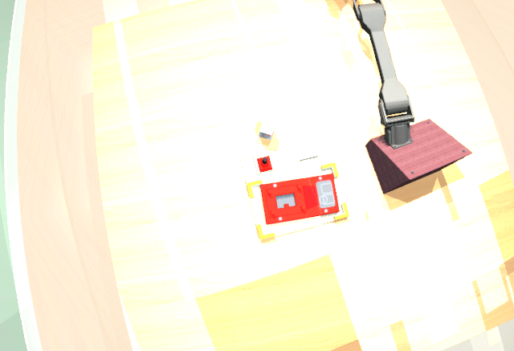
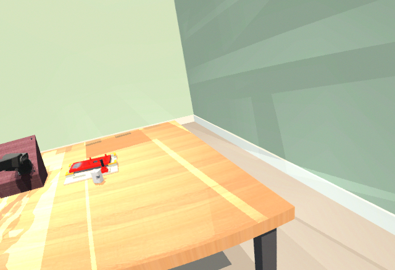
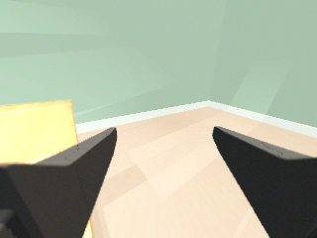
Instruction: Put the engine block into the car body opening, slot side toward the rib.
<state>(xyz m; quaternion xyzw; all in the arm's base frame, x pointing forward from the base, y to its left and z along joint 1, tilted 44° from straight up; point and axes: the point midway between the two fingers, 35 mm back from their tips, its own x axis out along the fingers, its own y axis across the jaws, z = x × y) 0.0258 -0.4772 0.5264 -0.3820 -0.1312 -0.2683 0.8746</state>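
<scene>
The engine block (image 1: 266, 132) (image 2: 97, 176), a small pale grey block, stands on the table beside the white board. The red car body (image 1: 310, 197) (image 2: 85, 165) lies on the board between yellow corner brackets. Its opening (image 1: 285, 198) shows a grey floor, with a small red rib at one edge in the top view. My gripper (image 3: 165, 131) is open, with nothing between its fingers in the wrist view. It is far from the block and the car body, at the top edge of the top view, partly cut off.
A red square piece with a black knob (image 1: 264, 161) is on the white board (image 1: 295, 169) (image 2: 111, 168), between the block and the car body. Small red pegs stand up from the car body. The arm's maroon base (image 1: 435, 144) (image 2: 19, 146) stands beside the board.
</scene>
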